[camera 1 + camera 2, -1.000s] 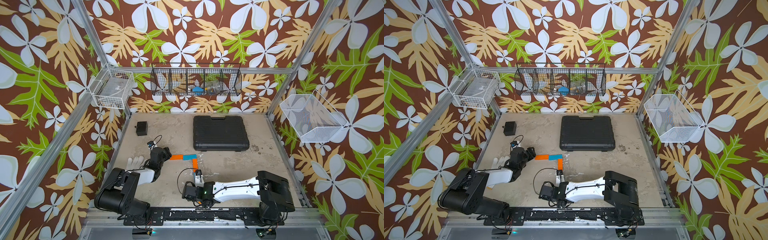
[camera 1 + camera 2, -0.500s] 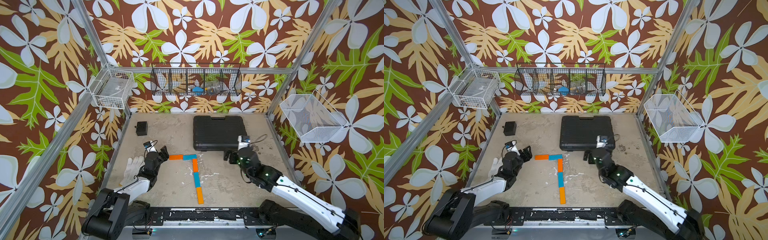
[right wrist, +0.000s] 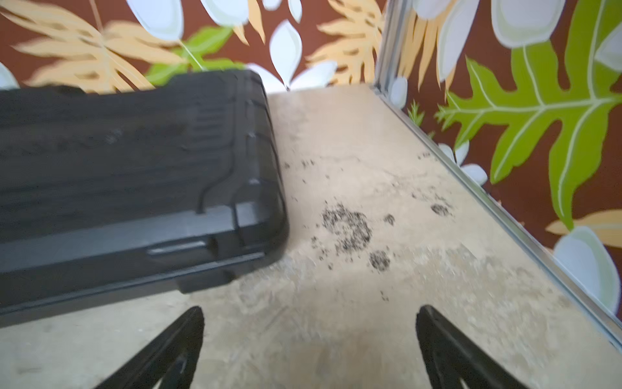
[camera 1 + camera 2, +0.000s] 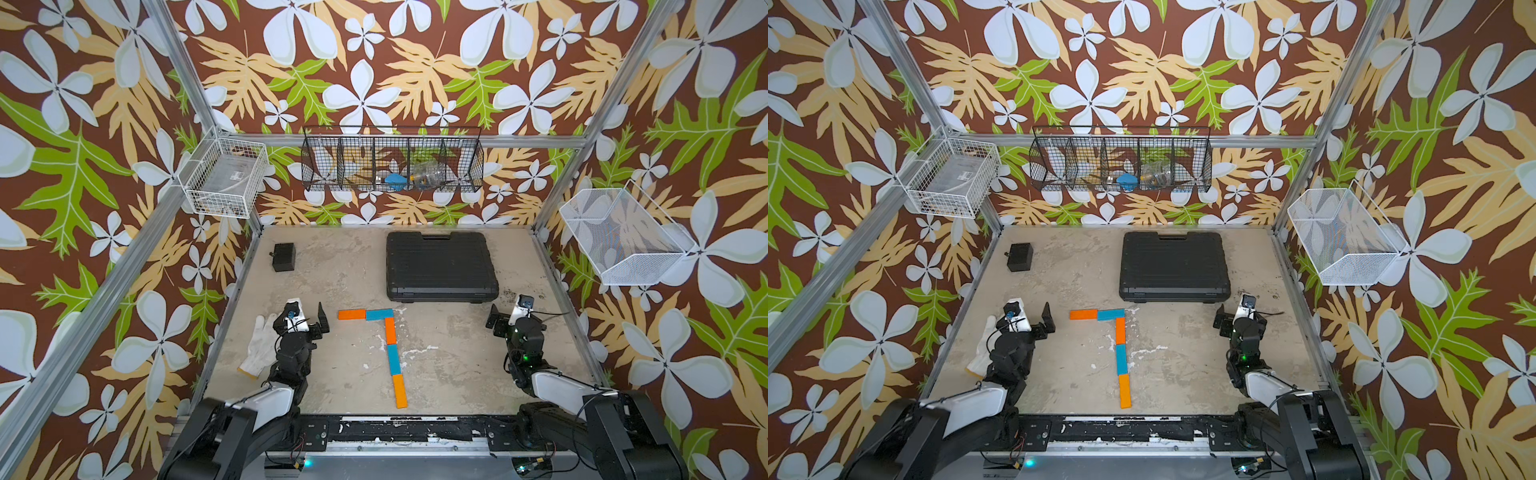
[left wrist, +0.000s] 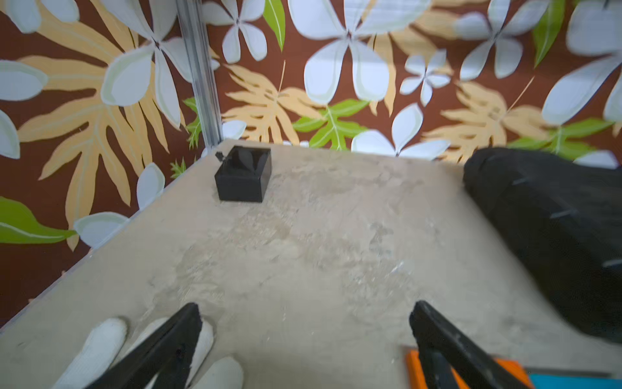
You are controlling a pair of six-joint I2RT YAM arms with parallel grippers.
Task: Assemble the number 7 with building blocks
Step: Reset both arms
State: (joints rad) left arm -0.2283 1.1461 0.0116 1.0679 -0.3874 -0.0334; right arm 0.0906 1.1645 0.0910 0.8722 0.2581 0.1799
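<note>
Number 7 (image 4: 392, 359): lies complete on surface (image 4: 449, 357) in both top views, at 3 o'clock from left gripper (image 4: 305, 316), 9 o'clock from right gripper (image 4: 509, 318), touching neither. Left wrist: shows jaws spread, empty, orange block (image 5: 511, 372) near one. Right wrist: shows jaws released, empty, black case (image 3: 134, 168) close ahead.

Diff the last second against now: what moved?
Right hand swung from across the front, over the stem, out to the right beside the black case. Left hand opened next to the top bar's orange block; both hands empty. The number 7, white glove and small black box stayed put.
</note>
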